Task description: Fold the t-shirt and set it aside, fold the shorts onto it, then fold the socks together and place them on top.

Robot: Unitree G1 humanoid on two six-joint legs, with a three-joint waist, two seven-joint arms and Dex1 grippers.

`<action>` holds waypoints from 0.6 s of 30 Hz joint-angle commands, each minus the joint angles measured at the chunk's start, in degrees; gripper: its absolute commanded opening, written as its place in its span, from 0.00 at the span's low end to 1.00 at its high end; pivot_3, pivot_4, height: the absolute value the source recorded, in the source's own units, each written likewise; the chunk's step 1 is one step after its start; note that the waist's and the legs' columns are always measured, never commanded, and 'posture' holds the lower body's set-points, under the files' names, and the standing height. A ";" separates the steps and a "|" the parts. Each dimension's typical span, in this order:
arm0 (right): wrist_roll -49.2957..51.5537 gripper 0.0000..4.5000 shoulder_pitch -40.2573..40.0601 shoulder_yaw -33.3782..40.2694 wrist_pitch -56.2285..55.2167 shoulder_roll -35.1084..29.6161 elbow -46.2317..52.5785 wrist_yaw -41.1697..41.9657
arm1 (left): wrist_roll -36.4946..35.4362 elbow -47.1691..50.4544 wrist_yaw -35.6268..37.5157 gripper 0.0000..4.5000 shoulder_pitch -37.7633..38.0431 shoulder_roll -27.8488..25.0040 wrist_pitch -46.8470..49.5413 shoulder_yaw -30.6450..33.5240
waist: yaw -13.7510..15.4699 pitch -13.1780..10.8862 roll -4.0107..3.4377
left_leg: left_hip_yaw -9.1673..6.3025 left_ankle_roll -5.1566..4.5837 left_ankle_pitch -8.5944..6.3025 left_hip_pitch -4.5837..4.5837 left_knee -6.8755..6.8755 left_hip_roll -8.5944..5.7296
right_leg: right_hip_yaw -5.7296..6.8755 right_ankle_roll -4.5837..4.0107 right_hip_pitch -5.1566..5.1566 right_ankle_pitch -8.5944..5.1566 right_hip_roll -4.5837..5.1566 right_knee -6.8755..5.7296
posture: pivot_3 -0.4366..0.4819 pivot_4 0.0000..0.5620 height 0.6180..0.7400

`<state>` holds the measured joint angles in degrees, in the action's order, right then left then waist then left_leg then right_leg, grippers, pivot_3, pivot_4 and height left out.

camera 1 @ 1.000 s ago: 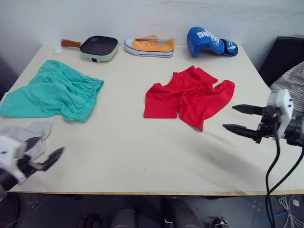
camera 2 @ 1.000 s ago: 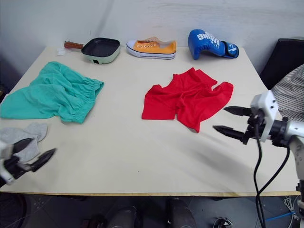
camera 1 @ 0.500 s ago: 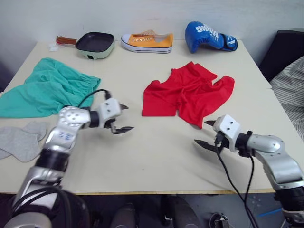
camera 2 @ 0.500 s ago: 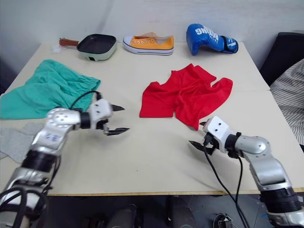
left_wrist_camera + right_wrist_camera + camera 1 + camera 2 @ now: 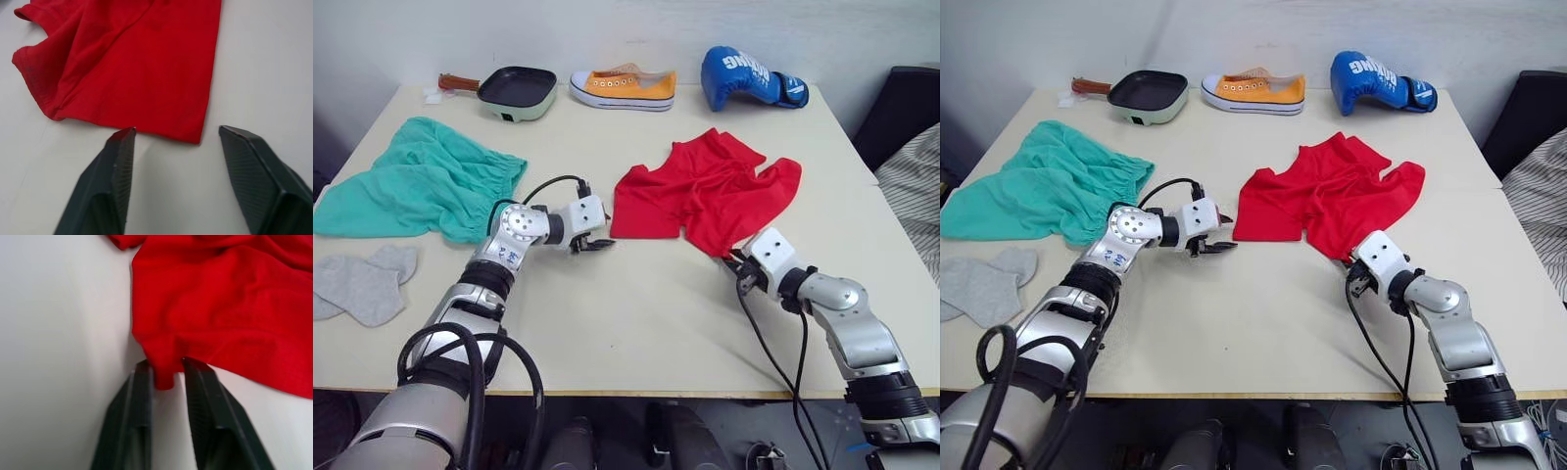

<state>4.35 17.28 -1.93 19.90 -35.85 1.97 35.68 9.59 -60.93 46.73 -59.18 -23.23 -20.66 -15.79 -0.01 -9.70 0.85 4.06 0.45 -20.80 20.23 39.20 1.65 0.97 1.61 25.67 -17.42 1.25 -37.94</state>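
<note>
Both grippers have closed in on the t-shirt (image 5: 705, 191): left gripper (image 5: 177, 139), jaws spread, at its edge; right gripper (image 5: 165, 377) pinching its corner.

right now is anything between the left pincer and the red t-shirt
Nothing visible. The left pincer is open just short of the t-shirt hem, with only bare table between its fingertips and the cloth. The right pincer already has the shirt's near corner between its fingers.
</note>
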 commanded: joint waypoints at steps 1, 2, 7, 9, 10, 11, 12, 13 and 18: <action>-0.37 0.00 0.97 1.56 -0.09 -0.15 0.97 -0.90 | 1.71 -3.57 -1.74 0.33 -1.87 0.36 -1.03 0.32 | -0.03 0.00 0.00 | 0.00 0.00 0.00 0.00 0.00 0.00 | 0.00 0.00 0.00 0.00 0.00 0.00 | 0.48 0.27 1.00; -0.46 0.00 1.01 1.57 -0.09 -0.32 0.97 -0.82 | 1.77 -4.16 -1.84 0.26 -2.22 0.51 -1.34 0.45 | -0.04 0.00 0.00 | 0.00 0.00 0.00 0.00 0.01 -0.01 | 0.00 0.00 0.00 0.00 0.00 -0.01 | 0.48 0.27 1.00; -0.29 0.00 0.36 2.40 -0.53 -1.60 1.25 0.12 | 2.09 -6.11 -1.48 0.00 -3.18 1.05 -3.02 0.84 | -0.06 0.00 0.00 | 0.00 0.00 0.00 0.00 0.00 0.00 | 0.01 0.00 0.00 0.00 0.00 -0.01 | 0.48 0.27 1.00; 0.04 0.00 -0.08 2.86 -0.68 -2.37 1.89 0.83 | 2.08 -6.40 -0.58 0.00 -3.33 0.92 -3.75 0.97 | -0.06 0.00 0.00 | 0.00 0.00 0.00 0.00 0.00 -0.01 | 0.01 0.00 0.00 0.00 0.00 -0.02 | 0.48 0.27 1.00; 0.13 0.00 -0.19 2.95 -0.91 -2.64 2.10 1.14 | 1.91 -6.27 0.16 0.00 -3.31 0.68 -4.17 1.14 | -0.06 0.00 0.00 | 0.00 0.00 0.00 0.01 0.00 -0.01 | 0.02 0.00 0.00 0.00 0.00 -0.01 | 0.48 0.27 1.00; 0.29 0.00 -0.22 2.94 -1.30 -2.86 2.19 1.51 | 1.53 -5.97 1.33 0.00 -3.21 0.38 -4.51 1.43 | -0.06 0.00 0.00 | 0.00 0.00 0.00 0.01 0.00 -0.01 | 0.02 0.00 0.00 0.00 0.00 -0.01 | 0.48 0.27 1.00; 0.50 0.00 -0.38 3.07 -1.72 -3.36 2.38 2.21 | 0.85 -5.31 3.11 0.00 -2.95 -0.10 -4.89 1.90 | -0.06 0.00 0.00 | 0.00 0.00 0.00 0.01 0.00 -0.01 | 0.02 0.00 0.00 0.00 -0.01 -0.01 | 0.48 0.27 1.00; 0.54 0.00 -0.54 3.20 -2.33 -3.92 2.54 2.95 | 0.25 -4.62 4.86 0.00 -2.64 -0.60 -5.28 2.35 | -0.06 0.00 0.00 | 0.00 0.00 0.00 0.02 0.00 -0.01 | 0.04 0.00 0.01 0.00 -0.01 -0.01 | 0.48 0.27 1.00; 0.99 0.00 -3.83 5.00 -8.19 -11.58 4.21 10.86 | -3.76 4.71 18.62 0.00 2.74 -6.57 -4.50 3.56 | -0.22 0.00 0.00 | -0.01 0.00 0.00 0.02 -0.03 0.01 | 0.04 0.00 0.01 0.00 -0.05 0.02 | 0.48 0.27 1.00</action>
<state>4.24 14.26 0.39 14.84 -44.70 3.73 43.38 8.23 -60.48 60.44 -57.84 -27.47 -25.52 -13.39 -0.23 -9.71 0.85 4.07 0.45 -20.79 20.26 39.17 1.67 1.00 1.61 25.69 -17.42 1.20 -37.90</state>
